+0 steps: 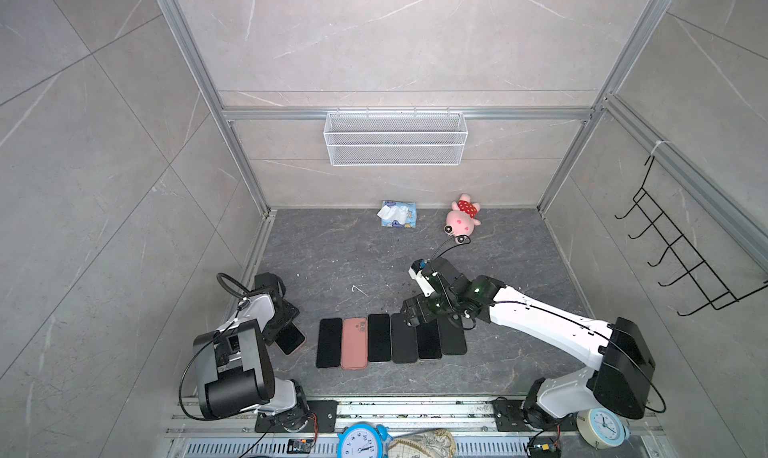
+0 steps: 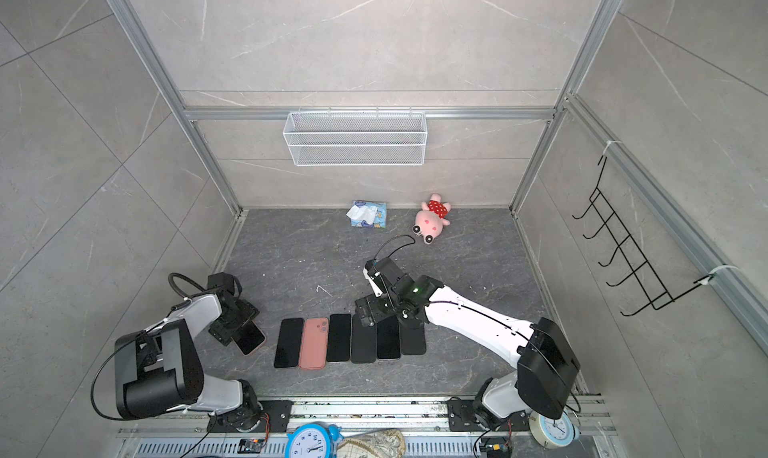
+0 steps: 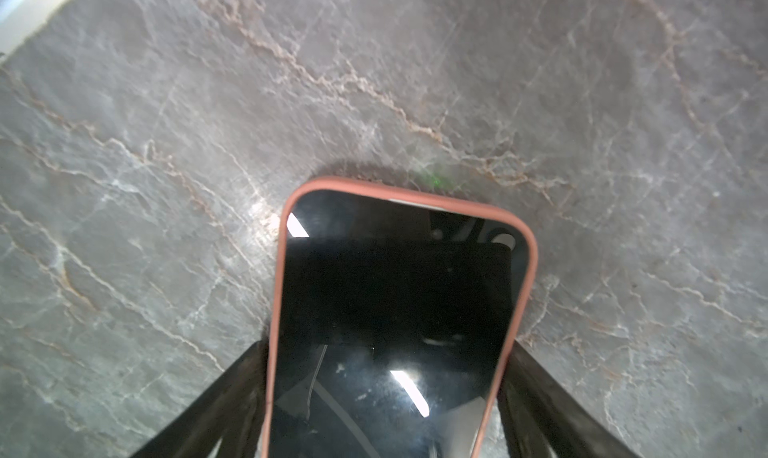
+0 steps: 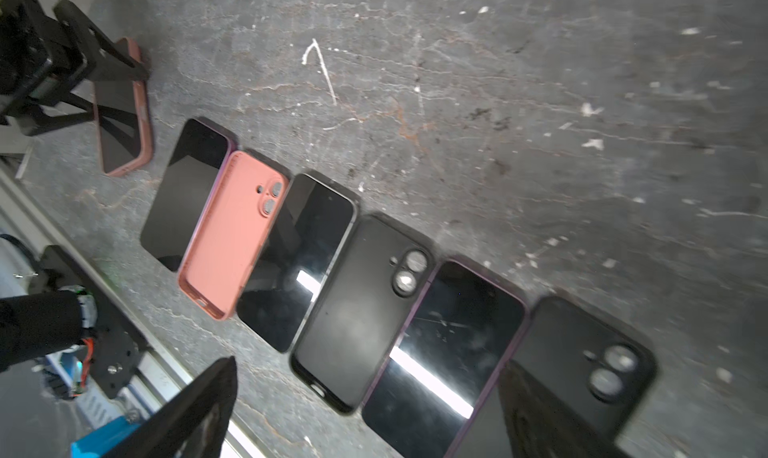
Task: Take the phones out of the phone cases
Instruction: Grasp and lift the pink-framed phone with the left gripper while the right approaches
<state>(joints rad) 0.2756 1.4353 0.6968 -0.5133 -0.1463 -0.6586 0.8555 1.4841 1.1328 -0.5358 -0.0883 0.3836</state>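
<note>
Listing black glass-fronted phone [image 3: 390,310] in salmon-pink soft case [image 3: 407,193], near table's [image 1: 353,260] left edge: my left gripper [image 3: 386,352] straddles it, presumably for steadying, grip I cannot tell; right gripper [image 4: 370,362] wide, empty.

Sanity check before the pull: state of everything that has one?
left end effector: straddles cased phone, grip unclear
right end effector: open, empty, above the phone row
cased phone: screen up, case on, flat on table
loose pink case: flat in row, camera cutouts showing
tissue pack: open, tissue sticking out
</note>
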